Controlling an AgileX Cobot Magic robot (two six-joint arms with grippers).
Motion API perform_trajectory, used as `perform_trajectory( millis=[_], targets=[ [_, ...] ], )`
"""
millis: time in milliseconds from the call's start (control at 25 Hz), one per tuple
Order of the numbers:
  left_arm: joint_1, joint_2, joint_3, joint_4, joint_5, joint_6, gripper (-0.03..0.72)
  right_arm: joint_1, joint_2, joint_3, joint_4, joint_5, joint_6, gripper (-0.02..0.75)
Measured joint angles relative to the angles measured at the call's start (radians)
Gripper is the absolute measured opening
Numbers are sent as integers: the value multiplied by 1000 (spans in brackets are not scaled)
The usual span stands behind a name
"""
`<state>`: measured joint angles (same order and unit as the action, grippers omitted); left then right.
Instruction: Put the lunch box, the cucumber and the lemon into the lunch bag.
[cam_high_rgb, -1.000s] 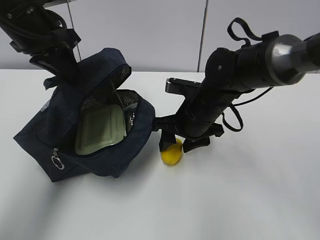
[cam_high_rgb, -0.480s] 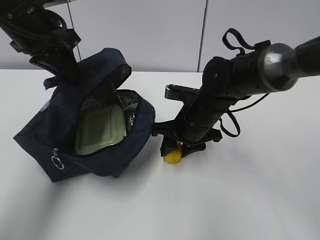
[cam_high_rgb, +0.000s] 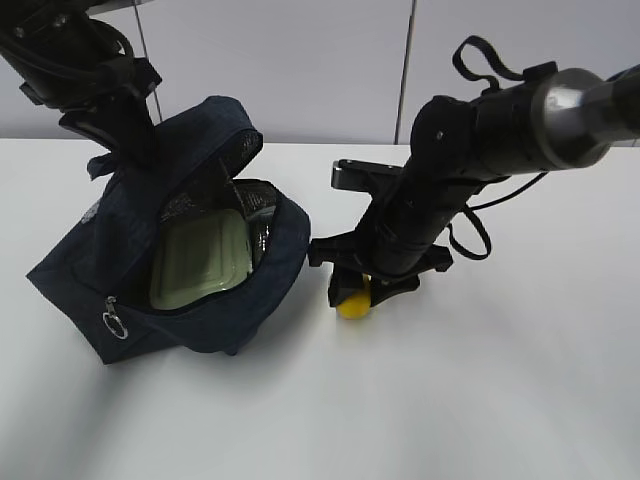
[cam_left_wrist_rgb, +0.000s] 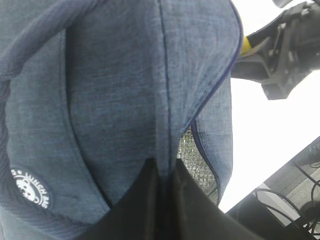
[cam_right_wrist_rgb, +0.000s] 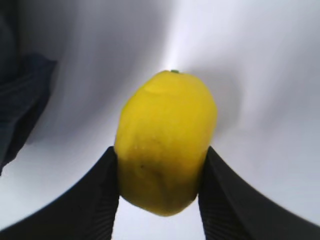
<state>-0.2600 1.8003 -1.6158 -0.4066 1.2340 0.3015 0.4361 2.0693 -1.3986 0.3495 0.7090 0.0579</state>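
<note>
- Between the ribbed black fingers (cam_right_wrist_rgb: 102, 200) of the right gripper (cam_high_rgb: 352, 297), closest to the right wrist camera, sits the small bright yellow oval lemon (cam_right_wrist_rgb: 165, 142); both pads touch its flanks, so the jaws are pinching it, low over the white table (cam_high_rgb: 480, 400) just right of the bag.
- To do this step well, I judge the grip should be confirmed firm before lifting, since the rounded, faceted skin could squirt out; then raise it straight, carry it left over the bag's near wall and release it low beside the box.
- Further left, the dark navy fabric lunch bag (cam_high_rgb: 215, 290) lies tilted with its mouth gaping, the sage-green ribbed lid of the clear lunch box (cam_high_rgb: 200, 262) showing inside.
- At the back left, the left gripper (cam_left_wrist_rgb: 162, 200) is pressed together on a fold of the bag's flap, holding it up.
- No cucumber can be made out; it may lie hidden within the bag.
- Compared with a second earlier, the right jaws have narrowed onto the lemon, which now shows less and sits slightly further right; bag and left arm are unchanged.
</note>
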Motion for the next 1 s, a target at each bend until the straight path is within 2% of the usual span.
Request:
perform_trajectory(
  millis=[400,560,640,1000],
  targets=[
    [0,0,0,1,1,0,1,-2,-184,0,-27,63,-6,338],
    [0,0,0,1,1,0,1,-2,-253,0,18,91,-39,338],
    [0,0,0,1,1,0,1,-2,-272,0,79,106,-90,338],
    [0,0,0,1,1,0,1,-2,-264,2,517,120,-447,337]
  ],
)
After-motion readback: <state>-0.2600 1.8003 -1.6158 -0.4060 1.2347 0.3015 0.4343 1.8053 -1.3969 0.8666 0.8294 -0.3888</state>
